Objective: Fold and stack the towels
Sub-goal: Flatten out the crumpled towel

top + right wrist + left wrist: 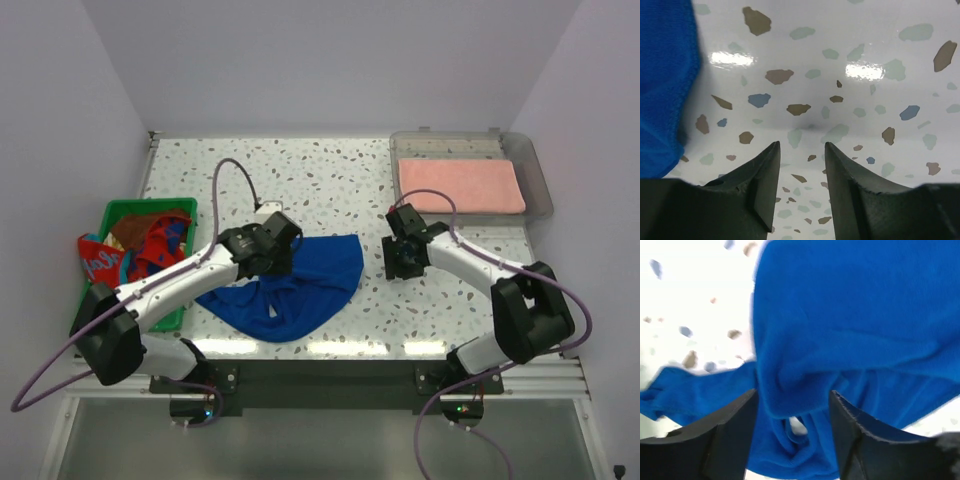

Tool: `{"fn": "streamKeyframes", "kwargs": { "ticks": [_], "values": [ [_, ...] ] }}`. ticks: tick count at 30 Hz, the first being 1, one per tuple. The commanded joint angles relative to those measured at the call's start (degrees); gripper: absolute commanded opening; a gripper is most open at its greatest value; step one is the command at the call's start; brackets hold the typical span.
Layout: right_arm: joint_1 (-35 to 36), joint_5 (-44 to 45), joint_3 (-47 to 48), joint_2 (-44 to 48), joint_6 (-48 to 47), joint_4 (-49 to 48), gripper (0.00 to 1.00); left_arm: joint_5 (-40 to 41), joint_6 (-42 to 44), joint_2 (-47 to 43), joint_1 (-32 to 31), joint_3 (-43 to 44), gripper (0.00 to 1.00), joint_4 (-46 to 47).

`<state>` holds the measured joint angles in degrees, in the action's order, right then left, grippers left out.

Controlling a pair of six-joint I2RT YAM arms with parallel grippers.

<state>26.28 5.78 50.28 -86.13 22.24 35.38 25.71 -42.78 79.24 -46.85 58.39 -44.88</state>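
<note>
The plain royal blue towel (pixel 300 285) lies rumpled near the table's front edge, its folds filling the left wrist view (pixel 850 325). My left gripper (pixel 280 255) hangs over its upper left part, jaws open (pixel 792 395), with the blue cloth below the fingers (pixel 730 430). To the right of the towel my right gripper (pixel 398 262) stands open (pixel 801 145) over bare table, and the towel's edge (pixel 665 85) shows at its left. A folded salmon pink towel (pixel 460 185) lies flat in the clear tray (pixel 530 160).
At the left, a green basket (pixel 150 206) holds a red towel with blue pattern (pixel 160 245) and a brown one (pixel 130 228). The speckled table (pixel 320 185) runs back to a white wall. Side walls close in on both sides.
</note>
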Motion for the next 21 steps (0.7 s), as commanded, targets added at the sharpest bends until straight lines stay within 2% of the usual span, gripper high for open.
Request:
{"fn": "streamKeyframes", "kwargs": {
  "ticks": [1, 2, 3, 5, 8, 11, 16, 21],
  "values": [
    [0.00, -4.10, 3.58, 2.63, -4.47, -3.37, 0.46, -1.02, -0.02, -3.65, 5.62, 2.08, 0.69, 3.82],
    [0.00, -4.98, 4.38, 2.54, -5.53, -4.08, 0.47, -1.37, 0.50, -3.92, 7.63, 1.82, 0.78, 5.06],
    [0.00, -5.60, 5.26, 1.59, -6.50, -4.61, 0.48, -1.19, 0.77, -4.36, 8.43, 1.38, 0.82, 6.29],
    [-0.09, -7.53, 8.68, -0.08, -8.96, -5.67, 0.51, -1.36, 1.38, -3.75, 10.10, -0.03, 0.84, 9.45],
    [0.61, -8.68, 14.22, -4.91, -10.90, -6.37, 0.51, -4.17, 2.35, -0.42, 15.71, -1.34, 0.83, 12.79],
    [1.67, -8.77, 18.88, -9.40, -11.69, -7.77, 0.52, -7.07, 4.63, 3.18, 18.71, -2.75, 0.81, 18.41],
    [2.28, -7.45, 25.29, -16.26, -12.04, -7.78, 0.53, -7.70, 8.15, 11.35, 20.39, 0.58, 0.76, 21.42],
    [2.98, -5.87, 28.38, -22.94, -12.31, -6.81, 0.52, -7.26, 9.65, 14.71, 21.36, 1.73, 0.76, 22.03]
  ]
}}
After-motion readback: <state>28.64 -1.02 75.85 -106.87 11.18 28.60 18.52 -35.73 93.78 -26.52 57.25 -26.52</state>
